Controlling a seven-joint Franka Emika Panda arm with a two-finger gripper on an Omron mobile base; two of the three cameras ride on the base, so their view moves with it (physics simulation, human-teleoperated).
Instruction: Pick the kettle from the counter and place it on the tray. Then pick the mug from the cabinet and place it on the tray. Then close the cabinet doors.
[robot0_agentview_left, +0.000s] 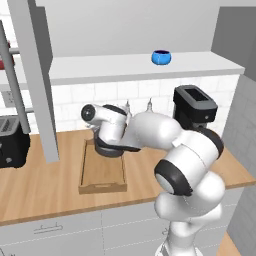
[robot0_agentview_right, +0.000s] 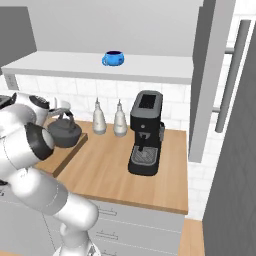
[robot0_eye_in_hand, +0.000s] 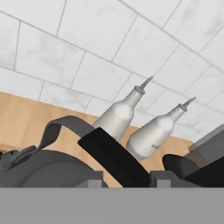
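The dark grey kettle (robot0_agentview_right: 65, 132) rests at the far end of the wooden tray (robot0_agentview_left: 102, 175), half hidden under my wrist (robot0_agentview_left: 107, 149). My gripper (robot0_agentview_right: 62, 111) hangs just above its arched handle (robot0_eye_in_hand: 59, 124). In the hand view the two dark fingers (robot0_eye_in_hand: 116, 155) stand apart, with the handle reaching in between them, so the gripper (robot0_eye_in_hand: 127, 149) looks open. The blue mug (robot0_agentview_left: 161, 57) (robot0_agentview_right: 114, 58) stands on the shelf of the open cabinet (robot0_agentview_left: 125, 67). One grey cabinet door (robot0_agentview_left: 35, 80) and the other (robot0_agentview_right: 210, 75) stand open.
Two pale bottles (robot0_agentview_right: 99, 116) (robot0_agentview_right: 119, 118) stand against the tiled wall right behind the kettle. The black coffee machine (robot0_agentview_right: 146, 132) sits to the right on the wooden counter (robot0_agentview_right: 115, 172). A dark toaster (robot0_agentview_left: 12, 142) is at the far left.
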